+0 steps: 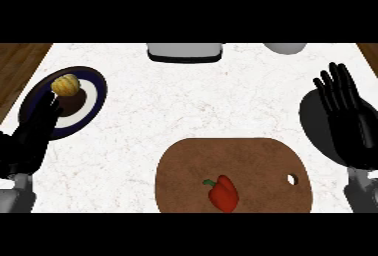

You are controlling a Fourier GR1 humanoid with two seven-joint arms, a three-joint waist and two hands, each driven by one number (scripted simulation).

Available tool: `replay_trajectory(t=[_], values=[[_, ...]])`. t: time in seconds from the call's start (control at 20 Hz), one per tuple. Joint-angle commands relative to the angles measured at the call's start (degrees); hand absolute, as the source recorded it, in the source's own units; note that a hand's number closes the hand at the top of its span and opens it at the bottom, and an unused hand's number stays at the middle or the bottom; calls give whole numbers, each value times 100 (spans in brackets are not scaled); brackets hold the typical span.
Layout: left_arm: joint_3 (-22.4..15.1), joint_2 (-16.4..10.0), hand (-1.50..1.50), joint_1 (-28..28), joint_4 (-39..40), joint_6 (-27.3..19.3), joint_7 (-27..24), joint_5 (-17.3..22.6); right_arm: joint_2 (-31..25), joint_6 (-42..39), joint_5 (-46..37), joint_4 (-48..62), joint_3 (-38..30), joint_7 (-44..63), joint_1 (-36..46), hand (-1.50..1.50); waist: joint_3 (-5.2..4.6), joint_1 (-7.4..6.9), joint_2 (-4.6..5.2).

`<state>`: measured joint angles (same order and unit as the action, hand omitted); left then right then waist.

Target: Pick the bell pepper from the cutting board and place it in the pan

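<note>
Wood (18,60): brown grain strips at the far left and far right corners, outside the counter.
Left hand (26,142): black, at the left edge above a grey forearm; fingers straight and close together, lying over the plate's near side, their outlines lost against the dark glaze.
Plate (100,90): round, dark blue rim, white ring, dark centre; lower left part hidden by the left hand.
Squash (65,85): small, yellow, ribbed and round, on the plate's far side.
Counter (184,110): white stone with faint veining, matte.
Grey box (184,51): rounded corners, dark lower edge, cut off at the top; what it is cannot be told.
Board (251,160): brown wood, rounded, with a small hole near its right side; near edge cut off.
Pepper (224,195): glossy red, green stem, lying on the board's near middle, well apart from the pan.
Pale round thing (286,47): only its near rim shows.
Pan (314,125): dark and smooth; mostly hidden behind the right hand.
Right hand (358,145): black, fingers straight and spread, pointing up, holding nothing.
</note>
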<state>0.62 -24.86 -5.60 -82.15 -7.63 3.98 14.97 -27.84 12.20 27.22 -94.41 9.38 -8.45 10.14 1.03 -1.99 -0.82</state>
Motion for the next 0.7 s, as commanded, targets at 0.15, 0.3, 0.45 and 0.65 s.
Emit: replay_trajectory(t=[0.15, 0.3, 0.45, 0.65], values=[[-763, 646, 0, -237, -207, 420, 125, 174, -366, -1462, -1351, -802, 2084, -165, 1066, 150, -159, -302, 69], [-931, 715, 0, -182, -72, 608, 303, 280, -1329, -1509, -2784, -1179, 1770, -613, 2134, 150, -352, -224, -357], [-1370, 1243, 0, -288, -102, 784, 455, 482, -610, -1605, -3630, -1070, 3014, -936, 2360, -150, -126, -175, 98], [-1377, 1360, 0, -146, -161, 616, 443, 396, 231, -1359, -4316, -328, 3637, -1828, 2406, -150, -101, 17, 107]])
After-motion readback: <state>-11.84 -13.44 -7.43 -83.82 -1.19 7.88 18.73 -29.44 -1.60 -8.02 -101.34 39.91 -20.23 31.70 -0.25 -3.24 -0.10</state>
